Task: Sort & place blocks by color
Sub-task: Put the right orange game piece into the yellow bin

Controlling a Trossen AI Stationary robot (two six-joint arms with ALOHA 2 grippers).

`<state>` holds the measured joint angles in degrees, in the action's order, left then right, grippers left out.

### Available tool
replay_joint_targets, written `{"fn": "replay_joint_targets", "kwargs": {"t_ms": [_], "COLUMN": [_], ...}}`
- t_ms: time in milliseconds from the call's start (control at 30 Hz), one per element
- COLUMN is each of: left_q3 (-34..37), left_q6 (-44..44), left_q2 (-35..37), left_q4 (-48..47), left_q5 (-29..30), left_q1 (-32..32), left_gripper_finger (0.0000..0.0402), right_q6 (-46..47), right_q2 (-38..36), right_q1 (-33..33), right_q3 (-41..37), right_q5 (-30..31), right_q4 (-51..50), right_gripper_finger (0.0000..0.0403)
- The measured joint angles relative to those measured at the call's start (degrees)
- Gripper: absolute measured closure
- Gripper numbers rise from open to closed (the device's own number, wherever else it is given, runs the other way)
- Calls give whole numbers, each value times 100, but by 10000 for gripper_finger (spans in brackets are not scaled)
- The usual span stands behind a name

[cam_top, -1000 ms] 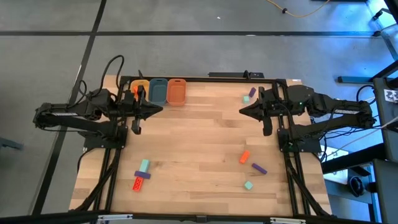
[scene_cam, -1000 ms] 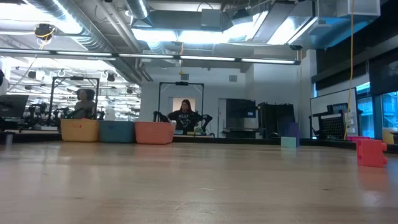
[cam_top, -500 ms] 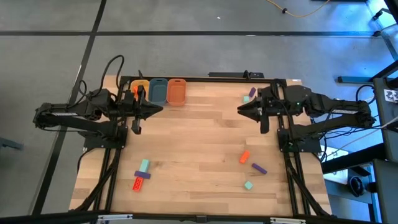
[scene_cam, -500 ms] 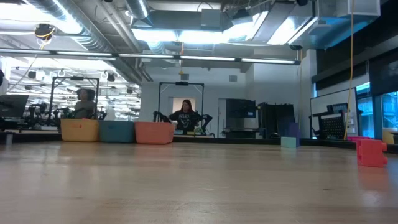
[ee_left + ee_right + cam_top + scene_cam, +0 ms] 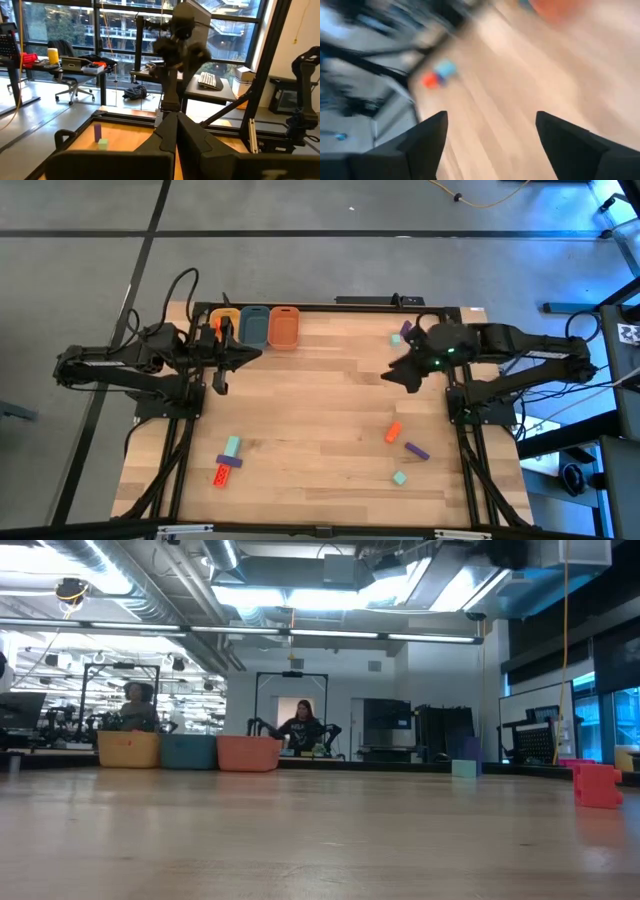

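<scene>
Blocks (image 5: 404, 451) scattered on unmarked wooden table (image 5: 320, 410)

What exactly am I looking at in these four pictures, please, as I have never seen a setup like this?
This is a two-armed robot at a wooden table. One picture looks straight down from above, one looks level across the table top, and two come from cameras on the arms' wrists. The left gripper is shut and holds nothing, waiting near three tubs, yellow, blue and orange, at the far edge. The right gripper is open and empty, out over the table. Small coloured blocks lie scattered: a cluster near the right arm, another at the front left, and two at the far right. The blocks are meant to be sorted by colour.
</scene>
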<state>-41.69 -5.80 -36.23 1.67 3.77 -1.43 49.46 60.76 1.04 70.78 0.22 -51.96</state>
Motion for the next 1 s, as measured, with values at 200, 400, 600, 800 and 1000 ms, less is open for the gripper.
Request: {"fn": "replay_joint_targets", "kwargs": {"t_ms": [200, 400, 600, 800, 1000], "left_q3": [1, 2, 4, 4, 4], "left_q6": [0, 1, 165, 186, 190], "left_q2": [2, -2, -2, -2, -2], "left_q4": [0, 2, 3, 4, 4], "left_q5": [145, 156, 156, 154, 153], "left_q1": [0, 2, 0, 0, 0], "left_gripper_finger": [401, 401, 401, 401, 401], "right_q6": [1988, 3814, 5386, 6404, 6794], "right_q2": [447, 735, 1106, 1648, 2168], "right_q1": [346, 1135, 1787, 2019, 2017], "right_q3": [-201, -1161, -1847, -1972, -1973], "right_q5": [-21, -390, -415, 154, 456], "right_q4": [-2142, -1422, 81, 38, 209], "right_gripper_finger": [96, 96, 95, 95, 95]}}
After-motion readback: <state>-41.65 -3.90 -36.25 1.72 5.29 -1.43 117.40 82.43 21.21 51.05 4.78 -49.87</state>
